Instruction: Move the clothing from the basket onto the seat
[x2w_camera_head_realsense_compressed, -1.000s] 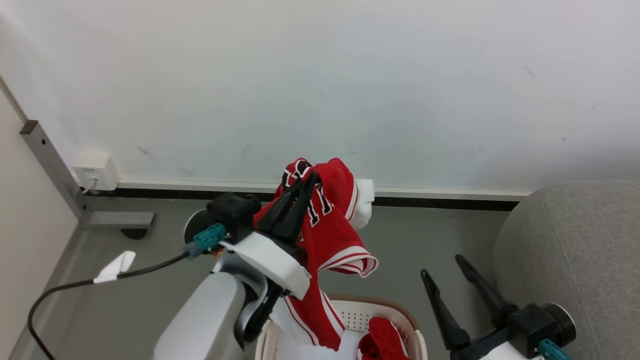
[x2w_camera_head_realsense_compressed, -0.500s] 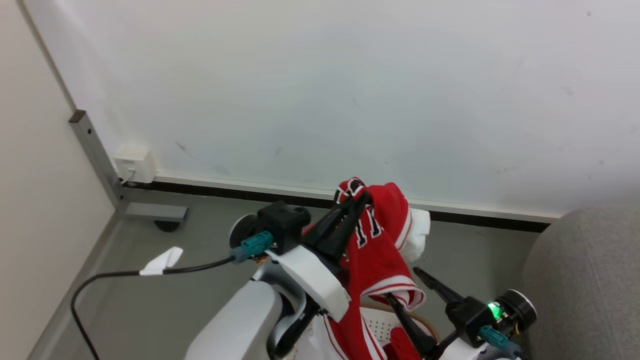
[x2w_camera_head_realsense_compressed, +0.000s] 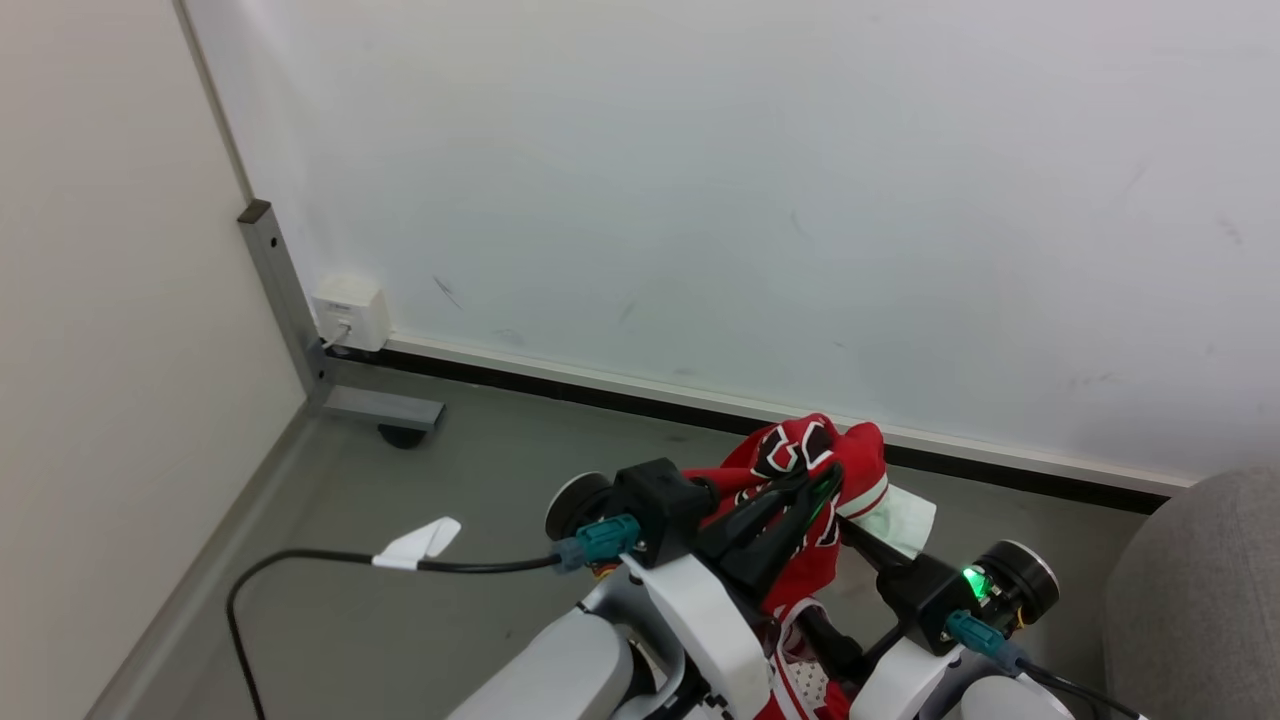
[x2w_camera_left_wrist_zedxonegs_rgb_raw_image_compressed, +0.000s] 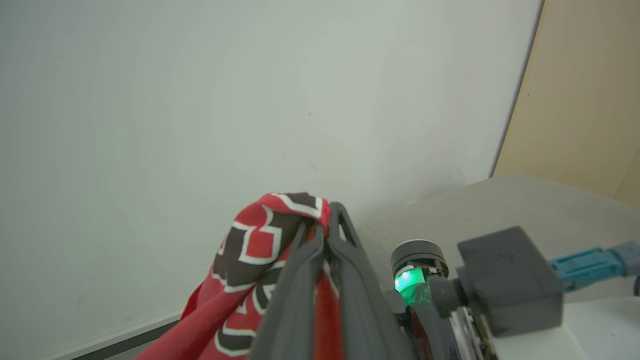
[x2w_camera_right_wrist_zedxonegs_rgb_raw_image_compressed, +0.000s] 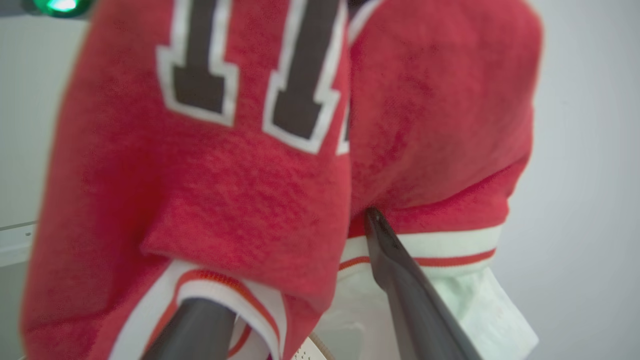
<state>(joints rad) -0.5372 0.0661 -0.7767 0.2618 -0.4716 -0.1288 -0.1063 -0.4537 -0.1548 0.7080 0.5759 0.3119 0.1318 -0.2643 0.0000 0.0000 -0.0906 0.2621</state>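
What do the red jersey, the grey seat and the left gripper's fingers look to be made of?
The jersey looks like soft knit fabric, likely synthetic: matte, fuzzy nap, white-banded hem. The seat: woven upholstery cloth, matte, finely textured. The fingers of the left gripper: probably hard plastic, dark, smooth, dull sheen.

White arms (x2w_camera_head_realsense_compressed: 700, 620), dark fingers (x2w_camera_left_wrist_zedxonegs_rgb_raw_image_compressed: 292, 310), teal connectors (x2w_camera_head_realsense_compressed: 600, 540), black cable (x2w_camera_head_realsense_compressed: 300, 557).

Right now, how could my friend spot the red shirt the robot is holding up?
Start at the big pale wall and drop to the dark strip along its foot. Just in front, above the grey floor, the shut left gripper pinches a bunched jersey. It stands out bright red, with black white-edged numbers and white trim.
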